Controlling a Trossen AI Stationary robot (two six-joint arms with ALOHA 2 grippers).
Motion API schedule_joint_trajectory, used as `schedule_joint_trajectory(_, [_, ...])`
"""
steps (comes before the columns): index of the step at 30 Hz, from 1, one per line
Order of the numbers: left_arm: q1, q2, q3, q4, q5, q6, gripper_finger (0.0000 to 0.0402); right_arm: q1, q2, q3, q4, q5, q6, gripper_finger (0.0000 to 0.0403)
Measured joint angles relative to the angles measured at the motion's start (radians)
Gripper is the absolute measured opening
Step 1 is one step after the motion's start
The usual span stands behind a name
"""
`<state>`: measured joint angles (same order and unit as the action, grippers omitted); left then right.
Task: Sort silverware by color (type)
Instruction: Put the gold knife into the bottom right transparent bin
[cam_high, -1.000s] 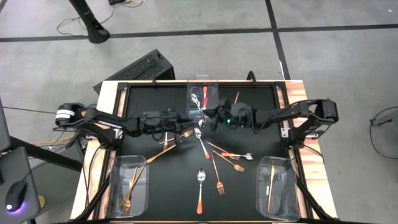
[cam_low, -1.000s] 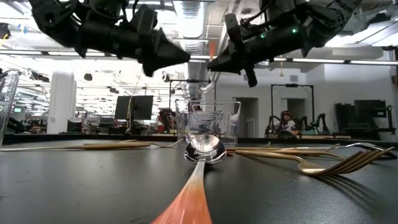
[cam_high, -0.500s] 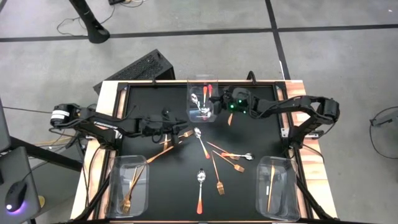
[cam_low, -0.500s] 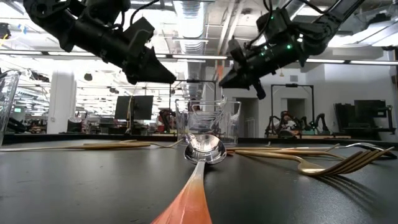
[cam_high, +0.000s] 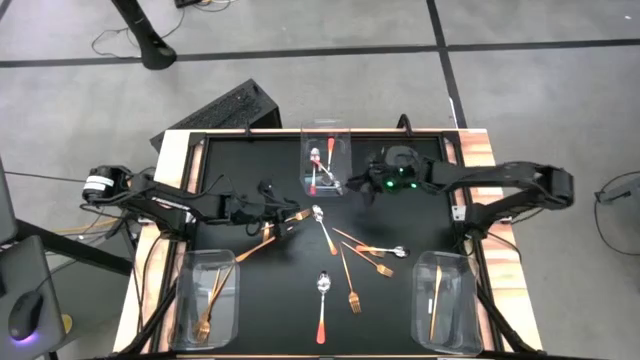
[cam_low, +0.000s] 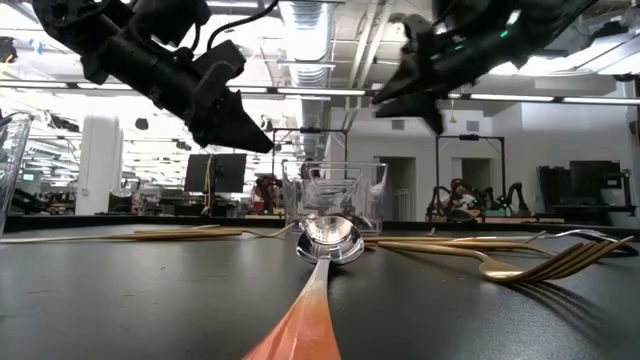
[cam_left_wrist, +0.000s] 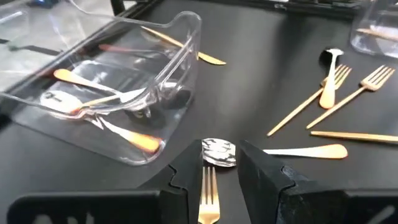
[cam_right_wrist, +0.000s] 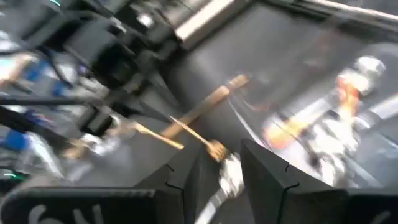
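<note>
Loose silverware lies flat on the black table (cam_high: 230, 170): gold forks (cam_high: 353, 295), thin gold sticks (cam_high: 345, 262) and red-handled spoons (cam_high: 321, 305). The clear far bin (cam_high: 325, 165) holds spoons (cam_left_wrist: 93, 99). My left gripper (cam_high: 283, 214) hovers open over a gold fork (cam_left_wrist: 208, 196), whose tines show between its fingers, beside a spoon bowl (cam_left_wrist: 219, 152). My right gripper (cam_high: 355, 188) hangs open and empty just right of the far bin, above the table (cam_low: 385, 95).
A clear bin (cam_high: 210, 298) at the near left holds gold forks. Another bin (cam_high: 443, 300) at the near right holds gold sticks. A raised rim (cam_high: 180, 180) frames the table. A black computer case lies beyond the far left corner.
My right gripper carried a spoon over the far bin, then drew back up and toward the table's right edge; the spoon now lies in the bin. My left gripper has sunk a little and drawn back slightly toward the left edge, tipping more steeply downward.
</note>
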<state>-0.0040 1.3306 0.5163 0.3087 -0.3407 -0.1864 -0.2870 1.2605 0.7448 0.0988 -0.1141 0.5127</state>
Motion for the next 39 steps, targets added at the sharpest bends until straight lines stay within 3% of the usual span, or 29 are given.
schedule_joint_trajectory(6, [-0.026, 0.067, 0.000, 0.129, -0.088, 0.047, 0.0085, 0.058, -0.156, 0.000, -0.296, 0.403, 0.037, 0.0117])
schedule_joint_trajectory(8, [-0.026, 0.105, 0.000, 0.195, -0.075, 0.064, 0.0085, 0.046, -0.153, 0.000, -0.346, 0.470, 0.049, 0.0114])
schedule_joint_trajectory(12, [-0.026, 0.163, 0.000, 0.289, -0.022, 0.072, 0.0085, -0.011, -0.084, 0.000, -0.396, 0.436, 0.172, 0.0114])
schedule_joint_trajectory(23, [-0.026, 0.225, 0.000, 0.269, 0.023, 0.043, 0.0085, -0.167, 0.177, -0.001, -0.346, 0.480, 0.319, 0.0113])
schedule_joint_trajectory(29, [-0.025, 0.225, 0.000, 0.262, 0.009, 0.108, 0.0085, -0.206, 0.282, 0.006, -0.328, 0.477, 0.329, 0.0113])
schedule_joint_trajectory(34, [-0.023, 0.225, 0.000, 0.221, -0.081, 0.120, 0.0085, -0.226, 0.358, 0.053, -0.328, 0.458, 0.329, 0.0113])
schedule_joint_trajectory(39, [-0.023, 0.225, 0.000, 0.198, -0.107, 0.124, 0.0085, -0.232, 0.425, 0.104, -0.336, 0.455, 0.321, 0.0113])
